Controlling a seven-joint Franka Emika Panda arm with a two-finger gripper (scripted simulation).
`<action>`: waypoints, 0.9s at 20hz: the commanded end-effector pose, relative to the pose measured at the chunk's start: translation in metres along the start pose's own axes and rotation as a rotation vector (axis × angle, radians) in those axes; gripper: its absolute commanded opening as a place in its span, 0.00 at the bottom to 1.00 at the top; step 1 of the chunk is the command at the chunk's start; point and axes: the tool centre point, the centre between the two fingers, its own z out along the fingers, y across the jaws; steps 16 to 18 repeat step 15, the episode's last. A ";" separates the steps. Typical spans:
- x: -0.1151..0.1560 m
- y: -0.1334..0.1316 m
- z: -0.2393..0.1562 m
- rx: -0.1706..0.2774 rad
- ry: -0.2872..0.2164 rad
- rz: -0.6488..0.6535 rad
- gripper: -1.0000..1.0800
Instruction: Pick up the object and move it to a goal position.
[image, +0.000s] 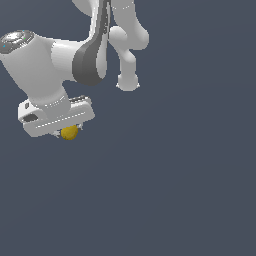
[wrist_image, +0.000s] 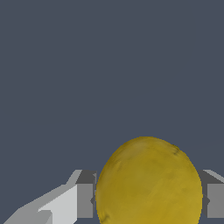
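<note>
We see the gripper clamped on the yellow ball, held between its fingers. The contact seems narrow; a fast move could let this smooth ball slip out.

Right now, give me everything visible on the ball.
The ball is small, yellow-orange, smooth with faint darker mottling, slightly egg-shaped in the wrist view. It sits between the gripper jaws, a grey pad close on each side; contact looks likely but the pad faces are hidden behind it. In the exterior view only its lower part shows under the white hand, toward that view's left. Nothing else touches it, and no surface under it can be made out.
</note>
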 end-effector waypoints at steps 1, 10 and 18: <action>0.002 0.011 -0.011 0.000 0.000 -0.001 0.00; 0.005 0.032 -0.030 0.000 0.000 -0.001 0.00; 0.006 0.034 -0.032 0.000 0.000 -0.001 0.00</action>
